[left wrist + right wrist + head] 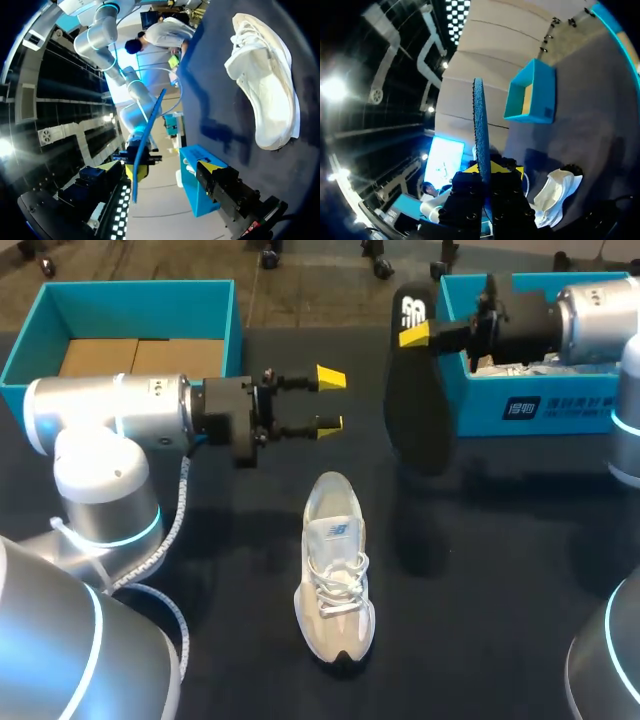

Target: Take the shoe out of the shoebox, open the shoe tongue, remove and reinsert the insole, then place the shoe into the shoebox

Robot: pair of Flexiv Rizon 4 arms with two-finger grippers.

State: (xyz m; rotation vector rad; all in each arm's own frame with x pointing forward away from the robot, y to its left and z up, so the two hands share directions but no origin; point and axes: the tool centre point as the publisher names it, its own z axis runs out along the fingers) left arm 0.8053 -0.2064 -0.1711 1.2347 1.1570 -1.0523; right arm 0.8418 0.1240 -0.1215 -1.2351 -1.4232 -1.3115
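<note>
As it stands upright, the shoe [335, 570] points toe toward me

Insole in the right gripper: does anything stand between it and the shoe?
Nothing visible. Only bare table lies between the insole and the shoe; the open left gripper hangs off to the side, past the heel.

On my table [520, 580] the shoe [335, 570] lies near the middle, heel away from me and toe toward me. My left gripper [330, 400] hangs behind the shoe and slightly to its left, fingers apart and pointing toward the right side. Behind and to the right of the shoe, the insole [418, 390] hangs nearly flat above the table, pinched between my right gripper [415, 335] fingers, just before the right shoebox [540, 405]. The left box [130, 305] sits at the far left, behind my left arm.
</note>
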